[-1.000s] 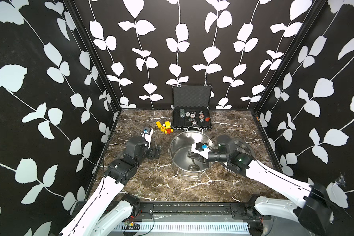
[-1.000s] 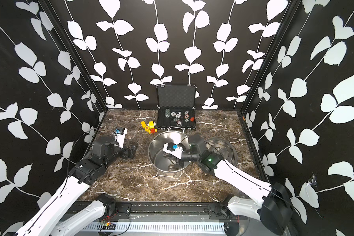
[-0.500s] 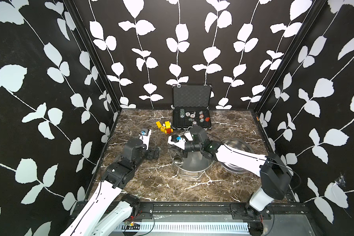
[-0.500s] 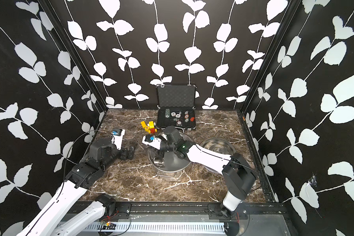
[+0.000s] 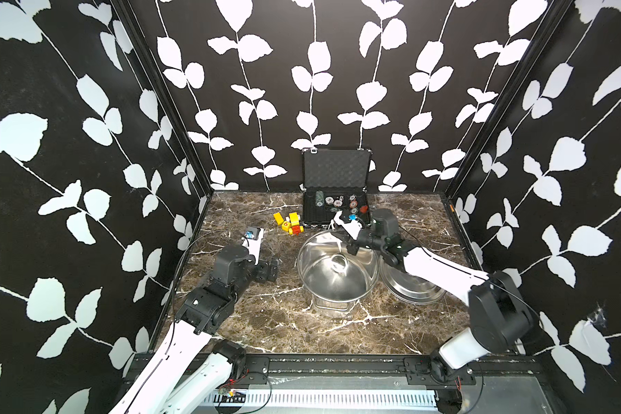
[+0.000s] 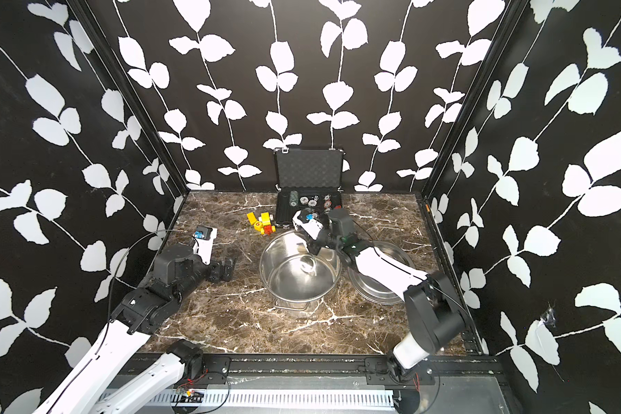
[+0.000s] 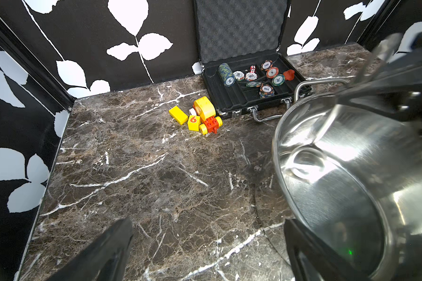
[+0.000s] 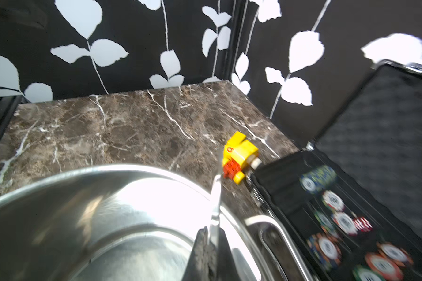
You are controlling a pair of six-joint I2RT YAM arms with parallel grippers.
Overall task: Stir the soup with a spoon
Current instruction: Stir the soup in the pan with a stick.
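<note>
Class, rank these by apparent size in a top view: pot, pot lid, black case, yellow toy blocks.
1. Pot.
2. Black case: nearly alike, and farther away, so unsure.
3. Lid, partly hidden by the arm.
4. Toy blocks.

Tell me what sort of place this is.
Probably a staged robot test booth, not a real kitchen: leaf-print walls enclose a marble-look tabletop, where a steel pot shares space with a poker-chip case and toy bricks.

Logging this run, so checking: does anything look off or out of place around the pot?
Yes: the pot is dry, bare shiny steel with no soup, though the right hand holds the ladle inside it. The lid lies beside it; nothing spilled.
</note>
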